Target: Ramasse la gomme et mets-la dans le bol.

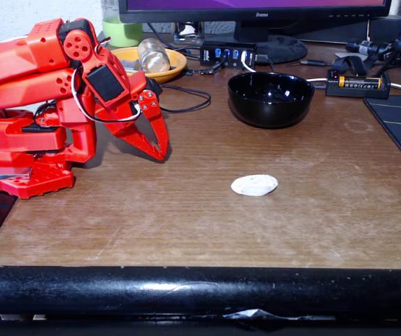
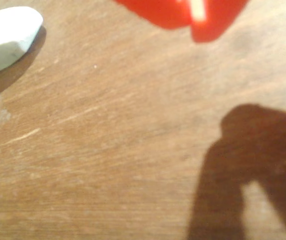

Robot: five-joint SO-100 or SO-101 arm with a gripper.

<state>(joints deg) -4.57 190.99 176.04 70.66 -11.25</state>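
while jaws (image 1: 159, 148) seemingly nearly closed, eraser (image 1: 255, 185) flat, long axis left-right, near bowl (image 1: 271, 99)

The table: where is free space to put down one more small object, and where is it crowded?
Free: the wood between the eraser and the table's front edge, and the patch between the gripper and the black bowl. Crowded: the back, around the orange dish, USB hub and battery holder.

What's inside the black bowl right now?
In the fixed view the black bowl shows only shiny reflections inside; its near wall hides the bottom. The eraser lies on the wooden table, in front of it.
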